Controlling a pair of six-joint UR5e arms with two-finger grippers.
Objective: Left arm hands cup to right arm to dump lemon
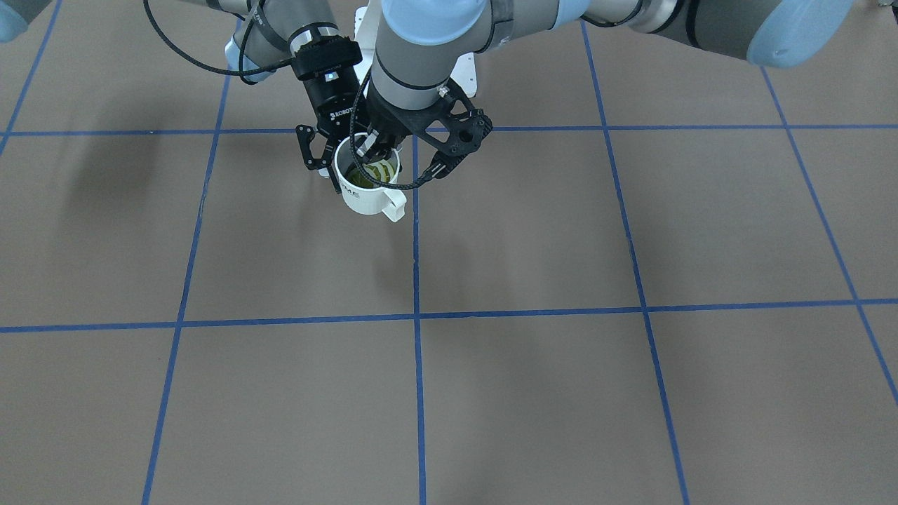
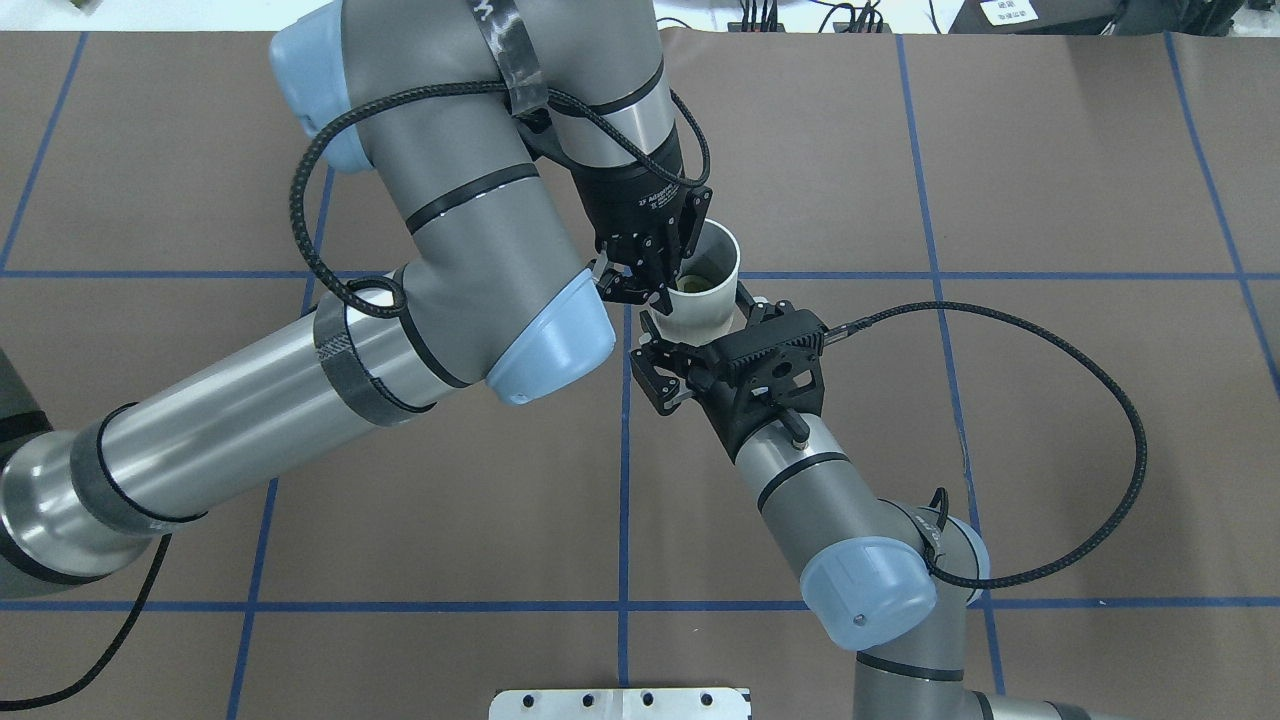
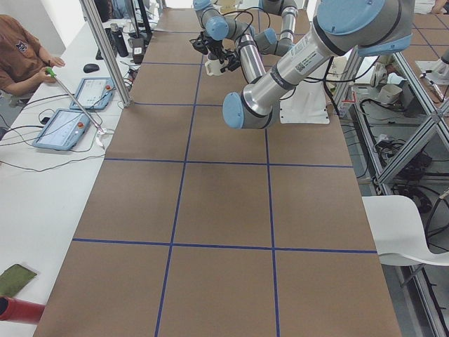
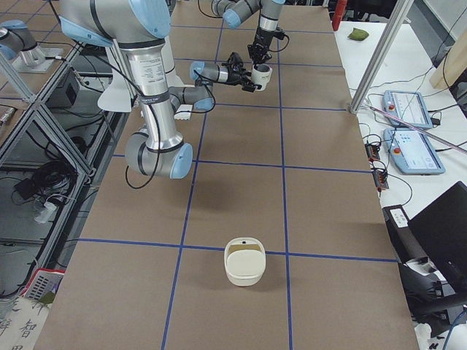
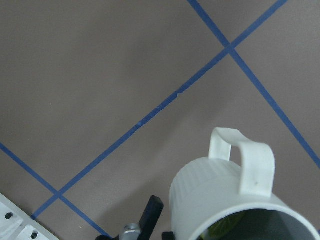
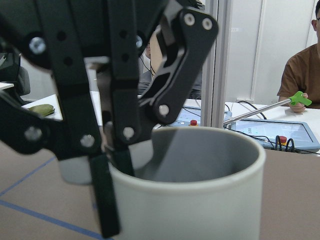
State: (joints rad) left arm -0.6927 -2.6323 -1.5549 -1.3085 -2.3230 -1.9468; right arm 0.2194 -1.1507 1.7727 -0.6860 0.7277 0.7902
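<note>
The white cup (image 1: 361, 196) hangs upright above the table, with its handle toward the operators' side. My left gripper (image 1: 373, 149) comes down from above and is shut on the cup's rim, one finger inside and one outside (image 2: 640, 285). The striped yellow-green lemon (image 1: 377, 172) lies inside the cup (image 2: 700, 300). My right gripper (image 2: 700, 338) is level with the cup and open, its fingers (image 1: 310, 153) on either side of the cup's body without touching it. In the left wrist view the cup (image 5: 220, 190) and a bit of lemon (image 5: 218, 231) show. The right wrist view has the cup (image 6: 200, 200) close ahead.
A white tub (image 4: 244, 261) stands on the brown table near the end on my right. The white base plate (image 2: 620, 703) is at my edge. Tablets (image 4: 407, 109) and a seated operator (image 3: 21, 49) are beside the far long edge.
</note>
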